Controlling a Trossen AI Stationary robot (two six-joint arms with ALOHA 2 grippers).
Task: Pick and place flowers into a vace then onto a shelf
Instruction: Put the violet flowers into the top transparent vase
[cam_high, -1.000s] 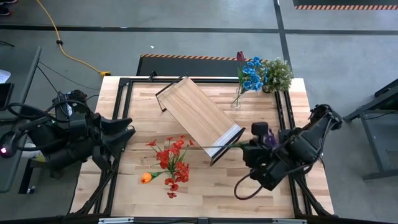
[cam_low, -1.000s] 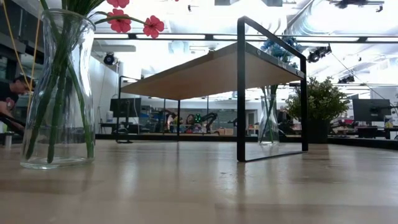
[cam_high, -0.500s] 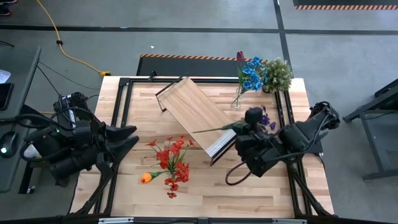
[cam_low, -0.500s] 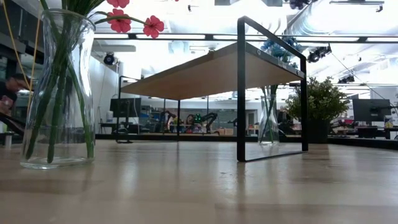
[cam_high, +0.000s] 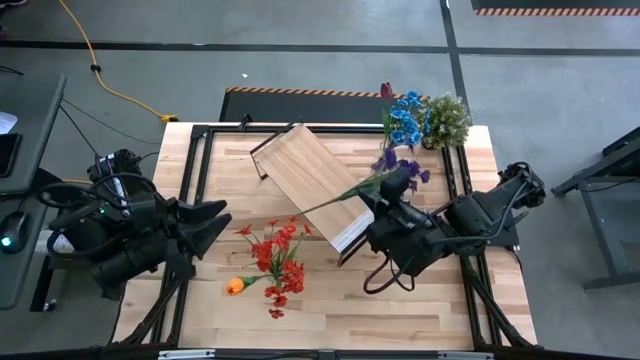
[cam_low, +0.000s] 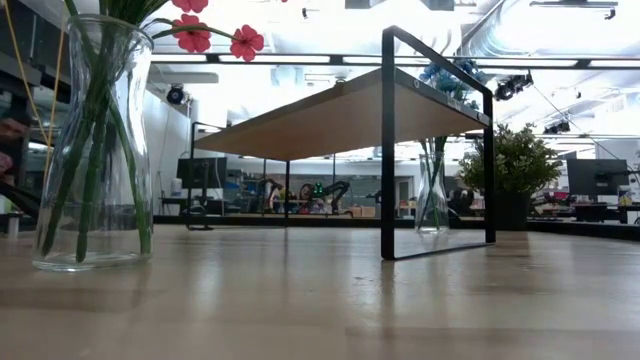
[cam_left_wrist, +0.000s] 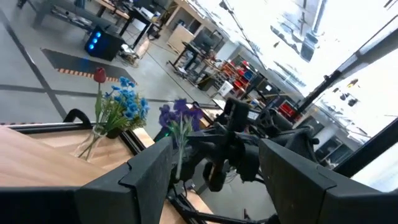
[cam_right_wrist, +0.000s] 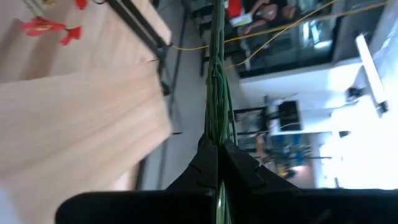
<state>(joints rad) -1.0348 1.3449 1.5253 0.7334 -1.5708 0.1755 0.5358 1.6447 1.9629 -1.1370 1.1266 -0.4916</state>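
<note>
My right gripper (cam_high: 384, 192) is shut on a purple flower (cam_high: 400, 165), held in the air over the white-edged end of the shelf (cam_high: 318, 180). The flower's thin green stalk (cam_high: 330, 200) slants out above the shelf board. Red flowers stand in a glass vase (cam_low: 90, 140), seen from above at the table's middle (cam_high: 277, 255). An orange flower (cam_high: 235, 286) leans out of the same vase. My left gripper (cam_high: 207, 225) hangs open at the table's left, level, pointing at the right arm, with nothing between its fingers (cam_left_wrist: 149, 177). My right gripper pinches the purple flower's bundle of green stalks (cam_right_wrist: 216, 127) between its two fingers (cam_right_wrist: 205, 163), close to the bloom end. The stalks run on past the fingertips, and their free end hangs above the shelf board. The flower is lifted clear of the table, lying slanted rather than upright.
A second glass vase (cam_high: 382, 158) with blue flowers and a dark red bloom stands at the far right, next to a bushy potted plant (cam_high: 447, 118). The shelf lies askew across the table's middle, standing on its dark frame (cam_low: 388, 140).
My right gripper has gone toward the table's far edge and a little left with the purple flower, rolling as it went. The blooms now lie on the far side of the gripper, and the stalk has swung up over the shelf. My left gripper has drifted slightly toward the near edge.
</note>
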